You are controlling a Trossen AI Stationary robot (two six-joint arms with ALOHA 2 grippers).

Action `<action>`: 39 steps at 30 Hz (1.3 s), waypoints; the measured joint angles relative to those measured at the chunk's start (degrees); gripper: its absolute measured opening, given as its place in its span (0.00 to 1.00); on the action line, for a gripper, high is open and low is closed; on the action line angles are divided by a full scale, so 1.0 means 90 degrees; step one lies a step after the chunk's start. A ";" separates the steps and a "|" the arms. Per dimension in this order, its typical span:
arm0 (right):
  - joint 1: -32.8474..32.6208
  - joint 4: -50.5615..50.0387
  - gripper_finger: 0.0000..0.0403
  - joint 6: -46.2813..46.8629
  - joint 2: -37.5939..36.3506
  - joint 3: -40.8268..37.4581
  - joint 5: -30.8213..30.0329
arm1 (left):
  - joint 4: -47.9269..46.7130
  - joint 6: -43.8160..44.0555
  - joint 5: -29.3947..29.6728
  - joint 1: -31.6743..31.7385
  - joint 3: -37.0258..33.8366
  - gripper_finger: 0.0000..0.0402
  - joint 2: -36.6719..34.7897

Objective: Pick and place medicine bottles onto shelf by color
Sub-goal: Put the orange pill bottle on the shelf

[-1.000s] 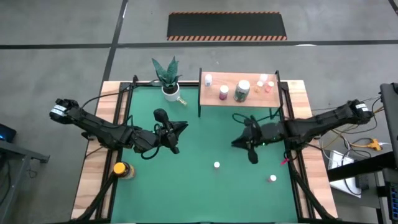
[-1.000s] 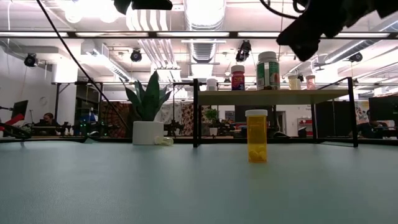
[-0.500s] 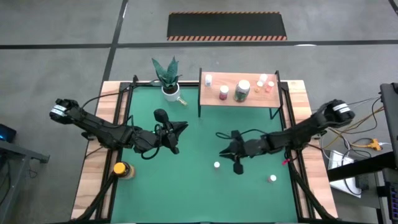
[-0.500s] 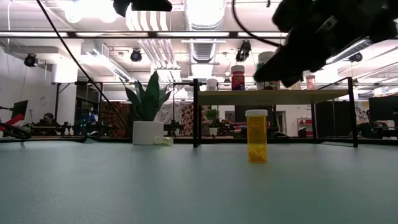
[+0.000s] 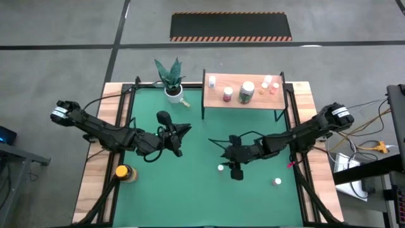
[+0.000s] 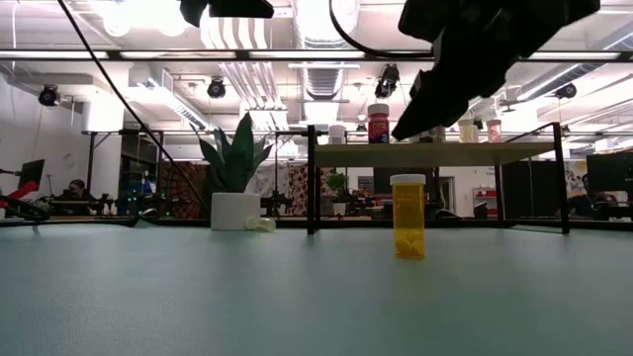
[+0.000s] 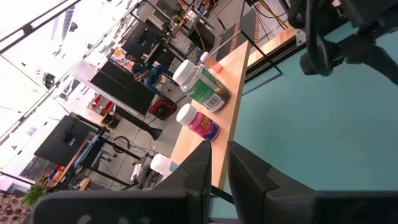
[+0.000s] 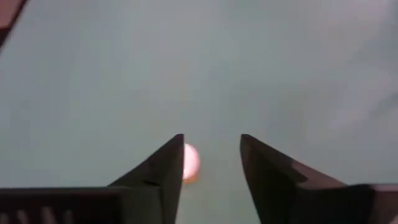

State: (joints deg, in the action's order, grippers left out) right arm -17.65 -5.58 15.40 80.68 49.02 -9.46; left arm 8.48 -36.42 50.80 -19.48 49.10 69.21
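Dark right gripper (image 5: 229, 154) fingers spread, empty, above a white-capped bottle (image 5: 220, 168).
It stands on the green mat (image 5: 196, 196), well short of the shelf (image 5: 253, 100); left gripper (image 5: 180, 136) hangs pinched shut, empty.

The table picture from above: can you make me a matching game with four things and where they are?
Things:
1. plant pot
2. yellow-capped amber bottle
3. pink bottle
4. right gripper

Places:
A. on the wooden shelf
B. above the mat, by a small white-capped bottle
C. at the mat's far left corner
D. at the mat's left edge

Pairs: 1-C, 2-D, 3-A, 4-B
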 joint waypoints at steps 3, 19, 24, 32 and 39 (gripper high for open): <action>-0.0043 -0.0142 0.45 0.0009 0.0017 0.0111 0.0290 | -0.0002 0.0000 -0.0001 0.0002 0.0000 0.08 0.0000; -0.0095 0.0735 0.55 0.0014 0.1114 -0.0086 0.0552 | 0.0001 -0.0002 -0.0016 0.0001 -0.0002 0.08 0.0000; -0.0095 0.0854 0.52 0.0038 0.1279 0.0015 0.0561 | 0.0003 0.0000 -0.0016 0.0000 -0.0002 0.08 0.0000; -0.0095 0.0847 0.33 0.0055 0.1076 0.0014 0.0552 | 0.0001 0.0000 -0.0014 -0.0001 -0.0002 0.08 0.0000; -0.0098 0.0810 0.20 0.0073 0.1105 0.0010 0.0555 | 0.0001 0.0000 -0.0009 0.0002 -0.0005 0.08 0.0000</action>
State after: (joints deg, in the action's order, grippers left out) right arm -18.53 1.71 16.06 90.63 49.11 -4.47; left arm 8.49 -36.42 50.72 -19.46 49.06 69.21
